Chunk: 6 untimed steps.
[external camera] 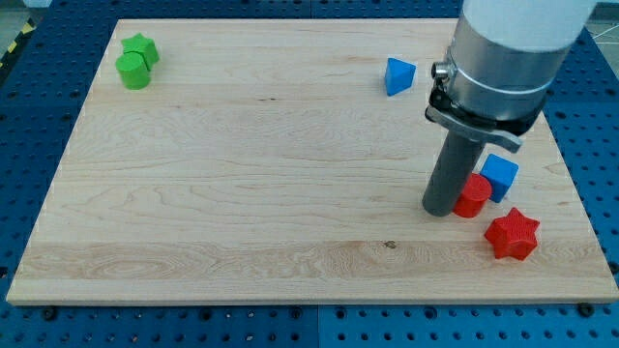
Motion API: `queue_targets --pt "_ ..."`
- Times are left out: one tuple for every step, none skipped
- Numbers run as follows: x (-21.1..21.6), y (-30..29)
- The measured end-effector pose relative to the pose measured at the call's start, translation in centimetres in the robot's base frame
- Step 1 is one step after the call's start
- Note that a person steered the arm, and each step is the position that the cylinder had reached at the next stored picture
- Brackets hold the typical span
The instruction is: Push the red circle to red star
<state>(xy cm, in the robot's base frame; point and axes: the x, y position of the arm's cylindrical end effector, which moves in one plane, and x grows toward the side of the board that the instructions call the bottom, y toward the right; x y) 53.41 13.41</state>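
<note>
The red circle (473, 196), a short red cylinder, stands at the view's right, touching a blue cube (501, 176) on its upper right. The red star (512, 234) lies just below and right of it, a small gap apart. My tip (440, 210) rests on the board right against the red circle's left side. The rod rises from there to the arm's grey body at the view's top right.
A blue triangular block (398, 75) lies at the top, left of the arm. A green star (143, 47) and a green cylinder (133, 71) touch each other at the top left. The wooden board (242, 193) ends close to the red star on the right.
</note>
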Motion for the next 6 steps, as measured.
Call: queue_targets --pt "0.0 0.0" --pt "-3.6 -0.1" --pt "-5.1 0.7" --pt "-4.4 1.0" --pt "-1.8 1.5" --pt "1.1 1.5"
